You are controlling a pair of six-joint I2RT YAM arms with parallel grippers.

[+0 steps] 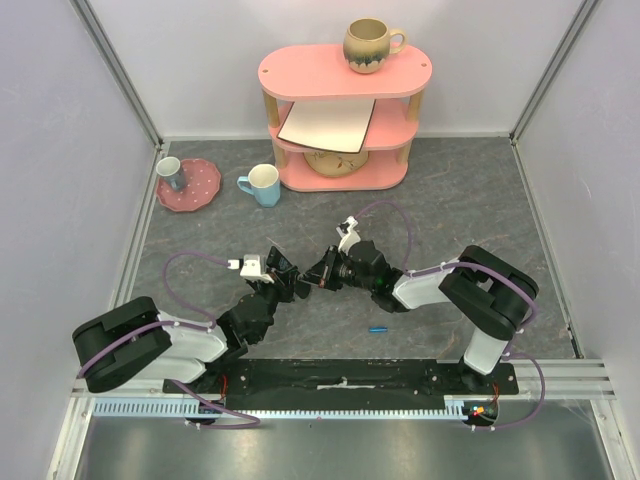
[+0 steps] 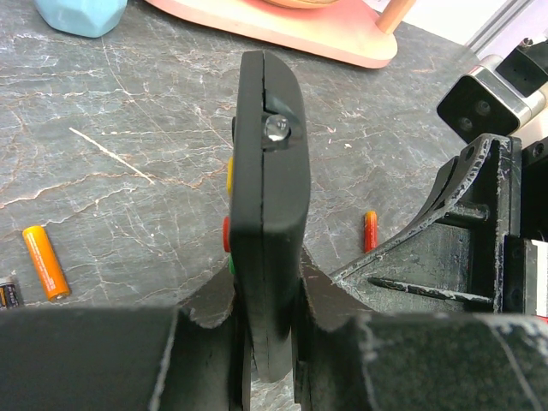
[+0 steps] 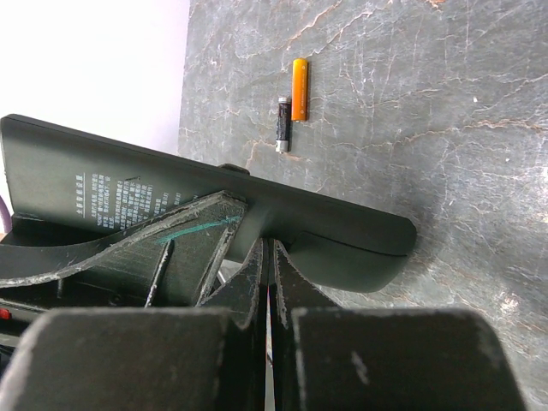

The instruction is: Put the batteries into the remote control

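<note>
The black remote control (image 2: 265,171) stands on edge, clamped between my left gripper's (image 2: 270,282) fingers. Coloured buttons show on its left face. In the right wrist view its printed back (image 3: 214,201) lies across the frame. My right gripper (image 3: 270,248) is shut, with its tips pressed against that back. In the top view both grippers meet at mid-table, left (image 1: 283,272) and right (image 1: 322,272), with the remote between them. A red-orange battery (image 2: 370,231) lies on the table beyond the remote. A blue battery (image 1: 378,328) lies near the right arm.
An orange battery (image 3: 299,88) and a black battery (image 3: 283,124) lie side by side on the grey tabletop. A pink shelf (image 1: 340,120) with a mug (image 1: 368,45), a blue cup (image 1: 262,185) and a pink plate (image 1: 192,185) stand at the back.
</note>
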